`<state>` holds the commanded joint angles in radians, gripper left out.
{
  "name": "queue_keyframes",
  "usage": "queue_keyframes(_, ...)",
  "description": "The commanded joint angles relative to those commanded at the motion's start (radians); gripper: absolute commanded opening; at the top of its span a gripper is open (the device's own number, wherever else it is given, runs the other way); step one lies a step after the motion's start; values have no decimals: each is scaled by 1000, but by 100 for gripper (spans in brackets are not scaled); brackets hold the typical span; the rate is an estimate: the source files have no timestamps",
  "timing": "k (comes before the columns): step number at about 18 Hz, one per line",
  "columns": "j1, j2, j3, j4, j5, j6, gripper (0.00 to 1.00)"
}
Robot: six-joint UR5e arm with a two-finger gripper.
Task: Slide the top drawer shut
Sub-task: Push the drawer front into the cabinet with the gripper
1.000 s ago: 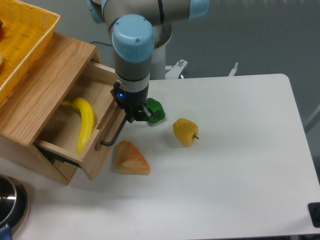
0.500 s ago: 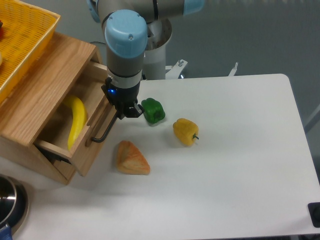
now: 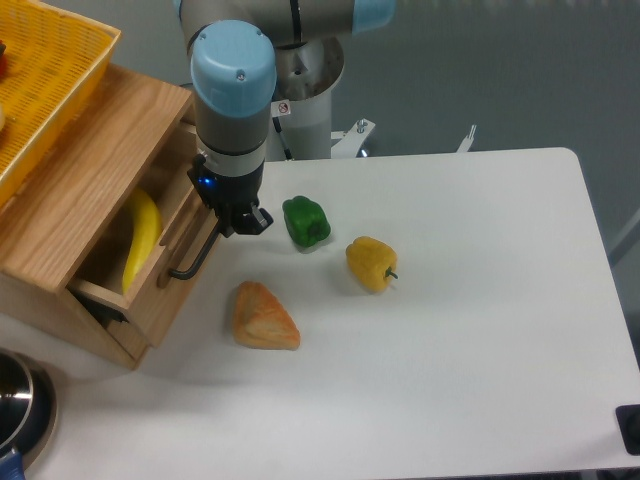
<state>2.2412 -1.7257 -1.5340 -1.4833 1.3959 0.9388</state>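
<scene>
The top drawer (image 3: 150, 295) is light oak, partly open, with a long black bar handle (image 3: 196, 257) on its front. A yellow banana (image 3: 140, 240) lies inside it. My gripper (image 3: 232, 222) hangs from the arm right against the upper end of the handle and the drawer front. Its fingers look closed together, and I cannot see whether they grip the bar or only press on the front. The drawer sits in a wooden cabinet (image 3: 90, 170) at the left.
A green pepper (image 3: 306, 221), a yellow pepper (image 3: 371, 263) and an orange wedge of bread (image 3: 263, 317) lie on the white table just right of the drawer. A yellow basket (image 3: 40, 80) sits on the cabinet. A metal bowl (image 3: 22, 405) is at the bottom left.
My gripper has moved left and the drawer has slid further into the cabinet with it. Less of the banana shows. The green pepper is uncovered.
</scene>
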Motion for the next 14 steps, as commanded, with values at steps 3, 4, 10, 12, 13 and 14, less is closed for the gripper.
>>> queue_keyframes(3,-12,0,0,-3,-6,0,0)
queue_keyframes(4,-14,0,2,-6,-8,0,0)
queue_keyframes(10,-31,2,0,-9,-21,-5,0)
queue_keyframes(12,-41,0,2,-8,-21,-28,0)
queue_keyframes(13,-45,0,2,-8,-21,-34,0)
queue_keyframes(14,-48,0,2,-8,-21,-37,0)
